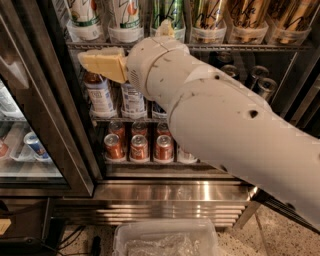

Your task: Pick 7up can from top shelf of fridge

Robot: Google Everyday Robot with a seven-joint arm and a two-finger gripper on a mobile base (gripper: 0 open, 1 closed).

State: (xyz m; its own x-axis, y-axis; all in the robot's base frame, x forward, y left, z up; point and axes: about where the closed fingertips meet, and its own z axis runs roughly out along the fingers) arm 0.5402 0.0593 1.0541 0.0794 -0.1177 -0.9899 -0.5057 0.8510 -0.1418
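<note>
Two 7up cans, silvery-white with green lettering and a red spot, stand at the left of the top shelf (230, 48), one (83, 14) beside the other (125, 14), each in a clear plastic cup. An all-green can (172, 11) and gold cans (210, 15) follow to the right. My gripper (122, 41) is just below and in front of the 7up cans and is open and empty. One tan finger (102, 62) points left under the rack. The other finger (165, 27) points up in front of the green can. The big white arm (225, 115) hides much of the fridge's middle.
Blue-labelled cans (100, 95) stand on the rack below, and red cans (139, 147) on the lowest one. The ribbed steel base (170, 200) runs under them. The dark door frame (60, 110) separates the neighbouring cooler (25, 145). A clear plastic bin (165, 240) lies on the floor.
</note>
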